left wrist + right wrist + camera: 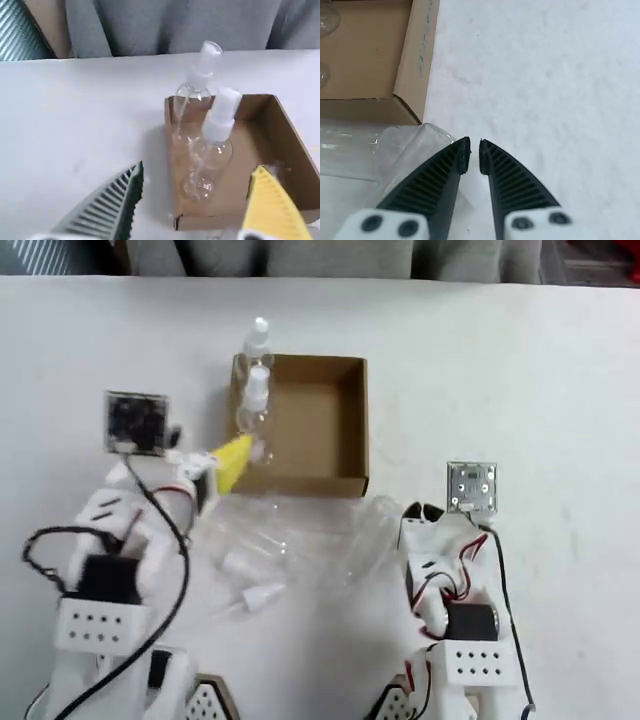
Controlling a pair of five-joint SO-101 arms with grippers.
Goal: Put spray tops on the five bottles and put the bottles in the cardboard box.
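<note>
Left claw (199,170) stands wide open with nothing in it, its grey and yellow fingers splayed just short of the near left corner of the cardboard box (352,420). One capped bottle (215,150) leans inside the box against the left wall. A second capped bottle (190,97) stands at the far left corner, and I cannot tell whether it is inside or just outside. My right claw (474,155) is all but closed on nothing, low over the table (520,370), with the clear uncapped bottles (300,535) lying just beside it in front of the box. Two loose spray tops (262,595) rest among them.

My worries from here:
- If I push the left claw forward, I think a finger could catch the box wall and shove the whole box, tipping the leaning bottle.
- The corner bottle looks top-heavy, so a nudge to the box may topple it.
- The uncapped bottles are clear and round, so I judge them hard to place by eye. A poor grip from the right claw could roll one away.
- A sweep by either arm could scatter the light spray tops.

As for writing, I see a few faint dark marks on the box's outer wall, too small to read. The bottles show no label.
</note>
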